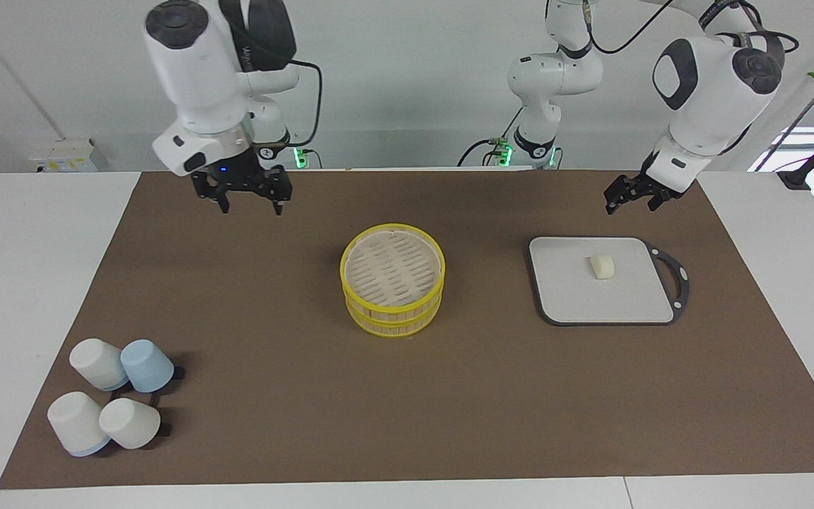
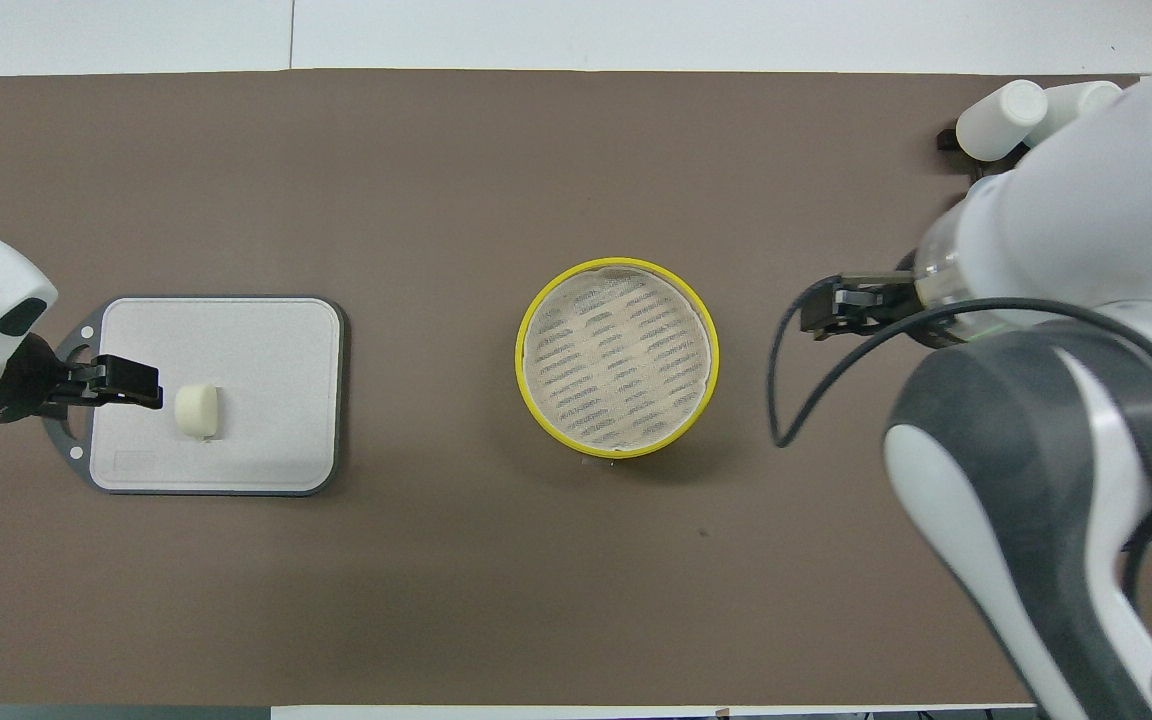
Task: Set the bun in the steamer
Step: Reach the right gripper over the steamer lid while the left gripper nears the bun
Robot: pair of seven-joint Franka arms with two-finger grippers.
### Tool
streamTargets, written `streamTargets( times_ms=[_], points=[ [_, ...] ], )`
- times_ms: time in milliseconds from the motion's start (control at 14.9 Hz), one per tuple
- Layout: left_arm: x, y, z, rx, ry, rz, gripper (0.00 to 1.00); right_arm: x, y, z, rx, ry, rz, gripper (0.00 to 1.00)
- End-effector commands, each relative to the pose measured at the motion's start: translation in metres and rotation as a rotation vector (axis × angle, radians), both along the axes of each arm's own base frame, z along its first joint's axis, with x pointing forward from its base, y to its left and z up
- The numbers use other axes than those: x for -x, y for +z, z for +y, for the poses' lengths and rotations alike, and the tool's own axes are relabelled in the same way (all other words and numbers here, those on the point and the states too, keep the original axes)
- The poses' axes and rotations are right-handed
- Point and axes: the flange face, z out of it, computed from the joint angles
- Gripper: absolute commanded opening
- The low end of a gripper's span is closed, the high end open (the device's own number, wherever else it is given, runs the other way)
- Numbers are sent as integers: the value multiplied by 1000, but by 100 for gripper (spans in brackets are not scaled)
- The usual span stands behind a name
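Hanging above the brown mat midway across the desk's depth, toward the right arm's side, the right gripper [image 1: 249,203] has its jaws spread wide and holds nothing; this arm is moving fast. The left gripper [image 1: 632,199] is up in the air over the robots' edge of the grey cutting board [image 1: 569,297], angled down toward it; its jaws are fully open, and nothing is between them.

Next out from the robots, the bun [image 1: 602,266] lies on the cutting board, toward the board's handle end, apart from everything else. Level with it at mid-desk stands the steamer [image 1: 393,280], its slatted lid seemingly on top, so the lid would probably have to come off before the bun can go in.

By its look the bun is light, soft dough: it should dent under pressure and may cling a little to the jaws. I would take it across its short sides, low on the body, closing only until it stops slipping. Its rounded top gives little purchase, so a grip set too high could squeeze it out.

Farthest out, toward the right arm's end, four upturned cups [image 1: 111,403] sit clustered, well clear of the work.
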Motion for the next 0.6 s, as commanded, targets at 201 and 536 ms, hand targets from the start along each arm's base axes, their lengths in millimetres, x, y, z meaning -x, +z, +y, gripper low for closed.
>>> streamTargets(
  times_ms=[201,536],
  points=[
    [10,-74,7,-17,21,-48,100,-5,-35,150,-20,-171,26,99],
    [1,-129,18,-17,42,-41,100,4,-71,220,-13,-140,8,99]
  ],
)
